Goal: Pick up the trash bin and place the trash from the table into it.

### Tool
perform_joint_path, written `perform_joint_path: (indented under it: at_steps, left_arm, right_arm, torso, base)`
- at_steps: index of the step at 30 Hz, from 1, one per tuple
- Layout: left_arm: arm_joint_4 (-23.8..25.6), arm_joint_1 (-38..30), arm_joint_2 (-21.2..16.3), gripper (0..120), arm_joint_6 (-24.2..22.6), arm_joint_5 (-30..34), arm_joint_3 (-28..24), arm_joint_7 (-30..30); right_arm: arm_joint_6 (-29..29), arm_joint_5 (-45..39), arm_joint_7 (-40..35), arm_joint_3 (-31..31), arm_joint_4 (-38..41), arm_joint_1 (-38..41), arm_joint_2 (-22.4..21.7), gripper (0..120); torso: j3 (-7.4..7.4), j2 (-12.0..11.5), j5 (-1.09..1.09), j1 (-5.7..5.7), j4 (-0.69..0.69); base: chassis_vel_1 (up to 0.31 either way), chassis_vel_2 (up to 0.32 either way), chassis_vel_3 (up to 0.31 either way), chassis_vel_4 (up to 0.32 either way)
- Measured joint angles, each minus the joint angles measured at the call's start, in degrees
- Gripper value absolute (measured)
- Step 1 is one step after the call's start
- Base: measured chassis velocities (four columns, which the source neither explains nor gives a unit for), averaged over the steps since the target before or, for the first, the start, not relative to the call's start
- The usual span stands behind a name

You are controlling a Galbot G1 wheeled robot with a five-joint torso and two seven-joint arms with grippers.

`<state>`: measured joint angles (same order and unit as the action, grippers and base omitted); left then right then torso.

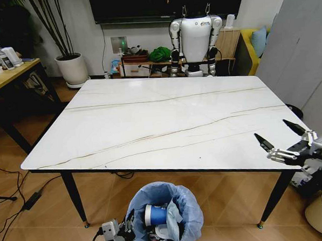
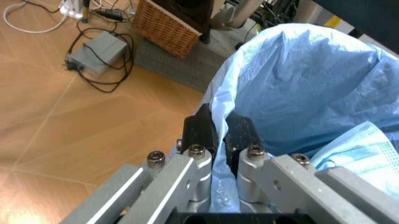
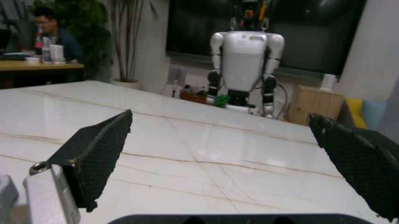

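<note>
1. The trash bin point(image 1: 165, 217) stood on the floor before the desk point(image 1: 166, 120), holding a cup point(image 1: 155, 214).
2. The left gripper point(image 2: 219, 133) had its fingers pinching the bin's bag rim.
3. The right gripper point(image 1: 280, 135) hovered at the desk's right corner, fingers spread.

Your left pincer point(image 2: 219, 133) had black fingers bolted to silver links; your right pincer point(image 1: 278, 135) carried textured black pads.

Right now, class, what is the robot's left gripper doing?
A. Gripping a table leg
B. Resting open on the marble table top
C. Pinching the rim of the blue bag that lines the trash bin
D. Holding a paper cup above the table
C: in the left wrist view the left gripper has its fingers closed on the light-blue liner at the rim of the trash bin, which sits in front of the table.
</note>
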<state>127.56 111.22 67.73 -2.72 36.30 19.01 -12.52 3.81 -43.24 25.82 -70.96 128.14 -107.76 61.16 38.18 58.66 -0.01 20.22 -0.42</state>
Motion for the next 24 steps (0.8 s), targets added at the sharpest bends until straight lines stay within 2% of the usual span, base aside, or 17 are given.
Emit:
perform_joint_path:
  at_steps: [1,3,5,8,10,16,24]
  left_arm:
    - [0.0,0.0,-0.15,0,-0.06,-0.01,0.14,-0.01]
    - [0.0,-0.18,-0.9,0,-0.29,0.65,1.0,-0.05]
    - [0.0,-0.38,-1.33,0,-0.37,1.38,1.22,-0.12]
    - [-0.02,-0.51,-1.61,0,-0.44,1.74,1.23,-0.14]
    - [-0.4,-0.77,-1.95,0,-0.5,2.17,1.1,-0.12]
    - [-1.68,-0.01,-1.44,0,0.14,1.74,1.08,0.88]
    - [-1.99,1.74,0.72,0,1.12,0.1,1.62,1.33]
  right_arm:
    - [0.35,-0.02,0.42,-0.34,-0.49,-0.02,1.0,100]
    - [3.1,-0.08,2.01,-1.58,-3.4,-0.29,6.43,100]
    - [4.97,0.15,3.11,-2.15,-5.48,-0.48,9.33,100]
    - [6.12,0.33,3.83,-2.46,-6.92,-0.54,10.92,100]
    - [8.76,1.02,5.91,-2.83,-10.99,-0.35,14.79,100]
    - [13.38,1.62,10.96,-2.31,-18.83,1.64,18.68,100]
    - [16.89,-0.11,13.61,-1.66,-23.35,3.52,19.26,100]
  torso:
    - [0.0,0.0,0.01,0.0,-0.01]
    - [0.0,0.0,0.01,0.0,-0.01]
    - [0.0,0.0,0.01,0.0,-0.02]
    - [0.0,0.0,-0.01,0.0,-0.01]
    - [0.0,0.0,-0.01,0.0,0.0]
    - [0.0,0.0,0.02,0.0,0.0]
    - [0.0,0.0,0.01,0.0,0.0]
  base:
    - [0.0,0.0,0.0,0.0]
    - [0.0,0.0,0.0,0.0]
    - [0.0,0.0,0.0,0.0]
    - [0.0,0.0,0.0,0.0]
    - [0.0,0.0,0.0,0.0]
    - [0.0,0.0,0.0,0.0]
    - [0.0,0.0,0.0,0.0]
